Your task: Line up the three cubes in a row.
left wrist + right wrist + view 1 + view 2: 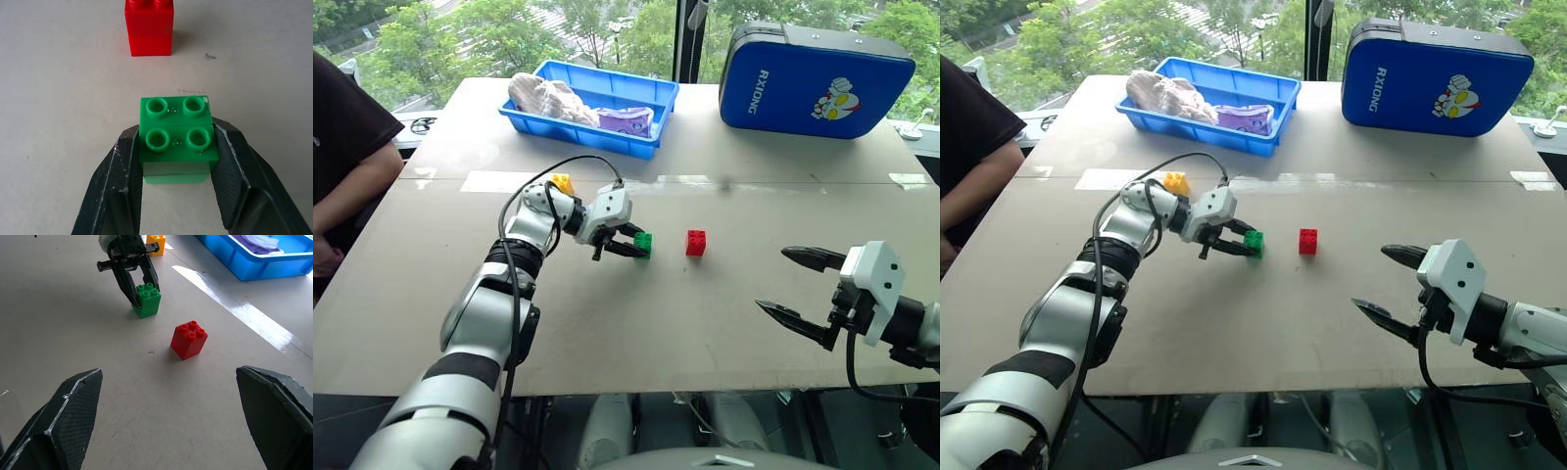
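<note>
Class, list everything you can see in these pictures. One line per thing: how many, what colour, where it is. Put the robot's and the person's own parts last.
table: 1, beige, under everything.
green cube: 1, green, mid-table, between the left hand's fingers.
red cube: 1, red, to the right of the green cube, apart from it.
yellow cube: 1, yellow, behind the left arm.
tray: 1, blue, far side of the table, holding crumpled items.
case: 1, blue with a cartoon figure, far right.
left hand: 1, black fingers, shut on the green cube.
right hand: 1, black fingers, open, near right of the table.
person's arm: 1, dark sleeve, far left edge.
</note>
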`<state>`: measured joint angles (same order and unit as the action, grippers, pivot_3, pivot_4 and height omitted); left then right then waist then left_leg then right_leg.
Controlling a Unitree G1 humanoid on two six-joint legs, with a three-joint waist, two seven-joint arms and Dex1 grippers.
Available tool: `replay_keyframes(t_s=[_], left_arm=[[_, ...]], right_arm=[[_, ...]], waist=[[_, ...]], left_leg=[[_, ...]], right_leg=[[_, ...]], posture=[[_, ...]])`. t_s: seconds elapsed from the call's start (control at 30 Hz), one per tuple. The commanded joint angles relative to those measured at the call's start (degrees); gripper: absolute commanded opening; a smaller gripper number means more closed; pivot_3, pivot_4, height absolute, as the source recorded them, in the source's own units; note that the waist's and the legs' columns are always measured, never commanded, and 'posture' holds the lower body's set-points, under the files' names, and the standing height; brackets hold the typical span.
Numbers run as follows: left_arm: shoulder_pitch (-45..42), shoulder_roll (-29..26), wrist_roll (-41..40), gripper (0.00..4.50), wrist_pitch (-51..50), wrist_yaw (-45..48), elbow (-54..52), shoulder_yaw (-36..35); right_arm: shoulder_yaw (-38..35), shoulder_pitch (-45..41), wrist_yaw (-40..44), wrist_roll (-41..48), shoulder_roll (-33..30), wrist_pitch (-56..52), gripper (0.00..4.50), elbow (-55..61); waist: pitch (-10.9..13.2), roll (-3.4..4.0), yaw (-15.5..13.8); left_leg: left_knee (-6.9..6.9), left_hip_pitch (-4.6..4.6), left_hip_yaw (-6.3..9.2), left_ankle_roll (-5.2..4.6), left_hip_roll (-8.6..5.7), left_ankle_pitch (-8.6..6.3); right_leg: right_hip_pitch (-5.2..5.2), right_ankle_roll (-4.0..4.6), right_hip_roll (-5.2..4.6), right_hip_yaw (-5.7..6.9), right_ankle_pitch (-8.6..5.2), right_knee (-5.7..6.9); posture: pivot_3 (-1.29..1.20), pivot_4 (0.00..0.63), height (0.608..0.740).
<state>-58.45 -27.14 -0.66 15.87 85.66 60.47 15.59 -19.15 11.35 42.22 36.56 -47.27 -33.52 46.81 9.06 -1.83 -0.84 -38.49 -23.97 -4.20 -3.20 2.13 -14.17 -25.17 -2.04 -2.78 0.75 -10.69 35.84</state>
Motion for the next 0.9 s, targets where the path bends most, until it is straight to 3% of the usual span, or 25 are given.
replay_keyframes(t_s=[0.03,0.33,0.4,0.43,0.57,0.73,0.9], left_arm=[[-1.74,0.77,0.42,1.32,1.36,-1.16,0.64,-1.66],[-2.57,1.77,1.87,1.32,1.84,-1.68,2.49,-2.76],[-2.67,1.82,2.06,2.37,2.2,-2.26,2.86,-3.03],[-2.73,1.89,2.02,2.57,2.23,-2.68,3.02,-3.25],[-2.62,1.61,1.17,4.26,1.93,-2.0,2.83,-4.31],[-1.53,-1.43,-3.69,4.39,-4.81,-2.84,-1.47,-10.3],[4.9,-5.32,-8.55,4.39,-18.71,-16.86,-16.0,-19.28]], right_arm=[[-2.31,0.22,-0.05,0.86,-0.05,0.9,4.5,1.93],[-2.92,1.11,-0.7,1.48,0.2,0.79,4.5,3.1],[-2.95,1.04,-1.13,1.33,0.4,0.8,4.5,3.24],[-2.97,0.98,-1.28,1.38,0.48,0.76,4.5,3.26],[-2.83,0.86,-1.65,1.44,0.59,0.87,4.5,3.36],[-1.96,0.53,-1.86,1.13,0.92,1.53,4.5,3.22],[0.19,-0.26,-1.54,-0.06,1.78,2.93,4.5,2.35]], waist=[[0.0,0.0,0.0],[0.0,0.0,0.01],[0.0,0.0,0.02],[0.0,0.0,0.02],[0.0,0.0,0.01],[0.01,-0.01,0.18],[-0.01,0.01,0.31]], left_leg=[[0.0,0.0,0.0,0.0,0.0,0.0],[-0.01,0.0,0.01,0.0,-0.01,0.0],[-0.01,0.0,0.01,0.0,0.0,0.0],[-0.01,0.0,0.01,0.0,0.0,0.0],[-0.02,0.0,0.01,0.0,0.0,0.0],[-0.02,0.0,0.01,0.0,0.0,0.0],[-0.01,0.08,0.03,0.0,0.08,0.0]], right_leg=[[0.0,0.0,0.0,0.0,0.0,0.0],[0.01,0.0,0.0,0.01,0.01,0.02],[0.01,0.0,0.0,0.0,0.01,0.03],[0.01,0.0,0.0,0.0,0.01,0.03],[0.01,0.02,0.0,0.0,0.02,0.03],[0.01,0.11,0.01,0.0,0.07,0.04],[0.01,0.04,0.04,0.0,0.08,0.12]], posture=[[0.0,0.15,0.74],[0.0,0.15,0.74],[0.0,0.15,0.74],[0.0,0.15,0.74],[0.0,0.15,0.74],[0.0,0.15,0.74],[0.0,0.15,0.74]])
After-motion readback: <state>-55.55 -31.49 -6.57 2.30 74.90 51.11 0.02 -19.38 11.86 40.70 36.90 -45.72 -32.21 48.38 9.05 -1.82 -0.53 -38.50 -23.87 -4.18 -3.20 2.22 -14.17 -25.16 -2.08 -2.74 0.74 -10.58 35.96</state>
